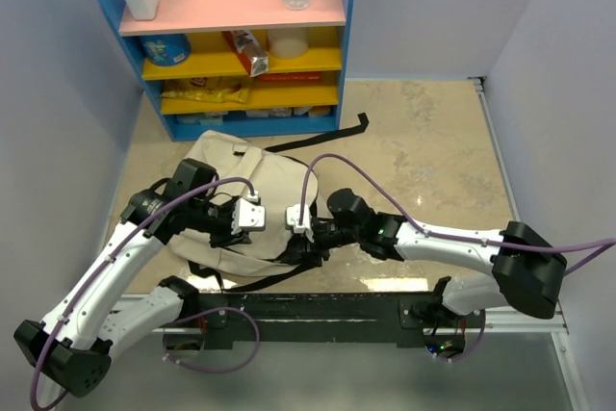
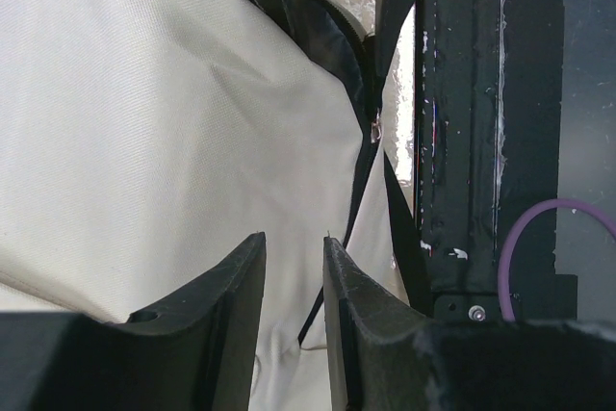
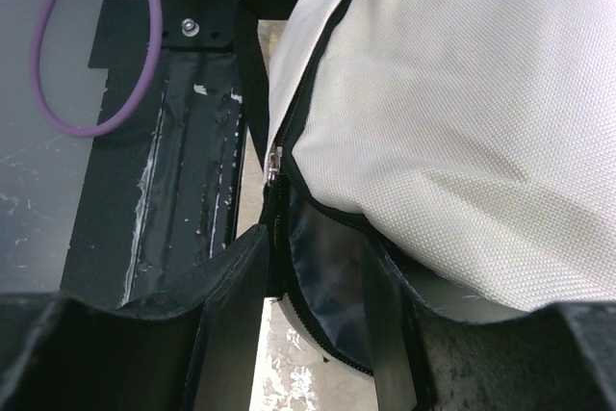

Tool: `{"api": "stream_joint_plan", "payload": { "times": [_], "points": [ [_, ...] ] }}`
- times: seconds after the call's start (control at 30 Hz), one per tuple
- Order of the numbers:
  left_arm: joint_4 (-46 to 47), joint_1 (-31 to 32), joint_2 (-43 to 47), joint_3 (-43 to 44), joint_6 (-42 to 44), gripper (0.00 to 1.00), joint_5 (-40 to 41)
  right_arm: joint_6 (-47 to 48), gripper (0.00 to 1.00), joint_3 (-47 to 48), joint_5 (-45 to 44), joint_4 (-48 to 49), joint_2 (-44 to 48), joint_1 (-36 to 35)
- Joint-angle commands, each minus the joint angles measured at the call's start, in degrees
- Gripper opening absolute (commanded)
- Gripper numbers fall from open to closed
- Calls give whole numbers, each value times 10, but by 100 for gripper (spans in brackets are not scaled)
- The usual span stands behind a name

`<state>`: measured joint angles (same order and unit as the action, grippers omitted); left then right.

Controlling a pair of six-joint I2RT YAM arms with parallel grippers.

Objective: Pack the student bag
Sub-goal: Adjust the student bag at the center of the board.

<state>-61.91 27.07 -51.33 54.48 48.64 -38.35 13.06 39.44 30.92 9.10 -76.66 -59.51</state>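
- The bag is lying flat on the desk, just in front of the shelf. Its near edge sits right between the 2 arms.
- Right end effector: the fingers are apart and straddle the bag's open mouth, with the zipper tape and dark lining in the gap. We don't see it biting down on anything yet.
- Left end effector: there's only a narrow gap between the fingers, and cream fabric fills it. Honestly, we can't tell from the wrist view whether it's pinching a fold or just sitting over the cloth.
- Handling-wise, we'd guess this thing is light and totally floppy. It's woven cloth with no frame showing, so it'll probably sag and fold wherever it's lifted. Tugging 1 spot likely drags the whole bag across the smooth desk.
- Best place to grab, in our opinion, is the stitched zipper edge by the opening, since it looks like the stiffest bit. A strap would work too. The flat panel fabric will likely slip or bunch.
- With 1 side pinned and the other lifting the rim, the mouth should gape enough for packing.
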Motion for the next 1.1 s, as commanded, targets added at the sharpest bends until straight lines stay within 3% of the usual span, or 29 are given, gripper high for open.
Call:
{"api": "stream_joint_plan", "payload": {
  "times": [0.0,0.47,0.7,1.07],
  "points": [
    [6,-3,5,-3,9,35,-16,-7,46,-6,21,15,28,0],
    [5,-3,4,0,22,36,-3,-40,43,-3,49,14,2,-14],
    [7,-2,3,1,25,36,-2,-76,43,-16,13,40,-2,-68],
    [-2,-2,4,12,29,36,-2,-68,26,-6,-99,28,-11,-77]
  ]
}}
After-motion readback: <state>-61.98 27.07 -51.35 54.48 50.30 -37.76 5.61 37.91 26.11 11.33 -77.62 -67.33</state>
